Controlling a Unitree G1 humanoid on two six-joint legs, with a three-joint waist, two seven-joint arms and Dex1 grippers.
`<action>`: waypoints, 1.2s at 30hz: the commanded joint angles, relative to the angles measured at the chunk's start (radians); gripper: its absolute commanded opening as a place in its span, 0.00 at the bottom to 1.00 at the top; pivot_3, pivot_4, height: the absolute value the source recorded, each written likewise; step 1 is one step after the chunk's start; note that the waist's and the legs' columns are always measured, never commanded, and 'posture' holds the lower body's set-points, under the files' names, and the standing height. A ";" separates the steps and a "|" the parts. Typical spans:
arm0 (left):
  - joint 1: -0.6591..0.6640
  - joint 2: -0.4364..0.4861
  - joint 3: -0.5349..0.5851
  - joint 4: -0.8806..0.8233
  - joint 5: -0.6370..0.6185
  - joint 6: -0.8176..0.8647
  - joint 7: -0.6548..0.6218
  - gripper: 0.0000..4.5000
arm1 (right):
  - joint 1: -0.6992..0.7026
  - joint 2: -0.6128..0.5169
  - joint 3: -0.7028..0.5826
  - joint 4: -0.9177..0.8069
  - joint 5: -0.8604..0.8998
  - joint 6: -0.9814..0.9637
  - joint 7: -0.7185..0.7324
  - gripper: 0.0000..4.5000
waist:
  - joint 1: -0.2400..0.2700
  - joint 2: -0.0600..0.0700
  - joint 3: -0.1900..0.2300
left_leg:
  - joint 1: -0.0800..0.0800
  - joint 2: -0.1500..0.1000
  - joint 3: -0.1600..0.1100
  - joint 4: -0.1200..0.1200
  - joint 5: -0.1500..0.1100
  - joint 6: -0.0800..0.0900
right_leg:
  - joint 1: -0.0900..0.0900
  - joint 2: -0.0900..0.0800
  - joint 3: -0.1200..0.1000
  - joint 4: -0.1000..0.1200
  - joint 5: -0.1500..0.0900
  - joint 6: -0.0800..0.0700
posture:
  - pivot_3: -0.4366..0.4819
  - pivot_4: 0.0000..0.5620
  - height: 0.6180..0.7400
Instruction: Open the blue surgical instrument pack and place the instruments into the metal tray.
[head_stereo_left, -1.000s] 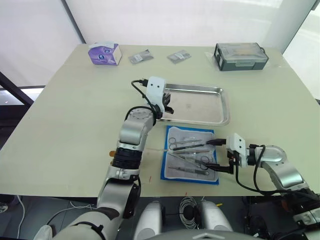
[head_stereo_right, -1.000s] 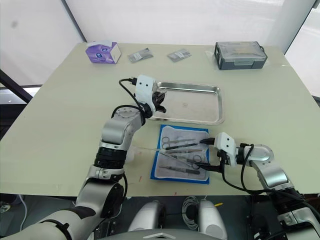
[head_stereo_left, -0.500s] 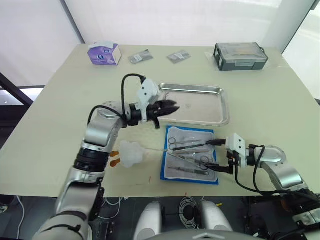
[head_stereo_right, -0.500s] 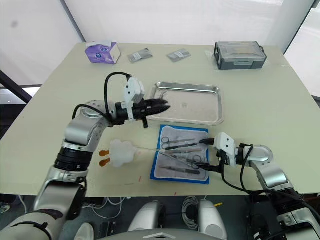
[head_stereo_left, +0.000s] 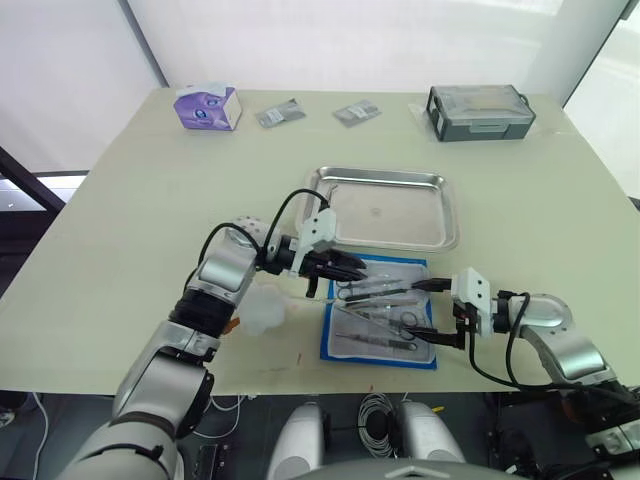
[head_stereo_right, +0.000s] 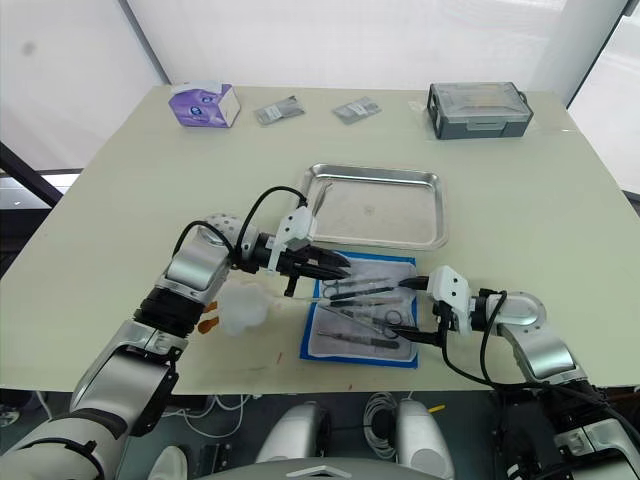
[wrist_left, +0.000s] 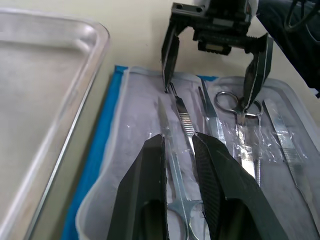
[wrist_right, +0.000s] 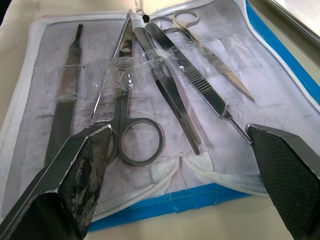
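Lying open on the pale table (head_stereo_left: 130, 200), the blue surgical instrument pack (head_stereo_left: 345, 345).

I see a shiny metal tray (head_stereo_left: 385, 206) with a smooth, bright rim. The tools (wrist_right: 165, 85) are smooth silver metal, and some have little ridges on their handles. They lie under thin, clear, crinkly plastic on a soft white cloth. The blue pack (head_stereo_left: 378, 308) around them looks like matt paper or cloth. The table (head_stereo_left: 130, 210) is smooth and matt. My right gripper's (wrist_right: 185, 165) black fingers (wrist_right: 87, 155) look rough and scuffed. My left gripper's (wrist_left: 182, 150) fingers look like rough, textured black plastic.
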 joint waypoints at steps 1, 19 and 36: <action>-0.021 -0.011 -0.009 0.026 0.032 -0.044 0.001 0.20 | 0.065 -0.013 0.069 0.063 -0.080 0.066 -0.006 1.00 | 0.000 0.000 0.000 | 0.000 0.000 0.000 0.000 0.000 0.000 | 0.000 0.000 0.000 0.000 0.000 0.000 | 0.48 0.27 1.00; 0.004 -0.039 -0.011 0.077 0.107 -0.082 0.058 0.26 | 0.065 -0.017 0.067 0.057 -0.080 0.069 -0.009 1.00 | 0.000 0.000 0.000 | 0.000 0.000 0.000 0.000 0.000 0.000 | 0.000 0.000 0.000 0.000 0.000 0.000 | 0.48 0.27 1.00; 0.025 -0.048 -0.036 0.081 0.125 -0.110 0.059 0.37 | 0.070 -0.024 0.062 0.054 -0.079 0.071 -0.009 1.00 | 0.001 0.000 0.000 | 0.000 0.000 0.000 0.000 0.000 0.000 | 0.000 0.000 0.000 0.000 0.000 0.000 | 0.48 0.27 1.00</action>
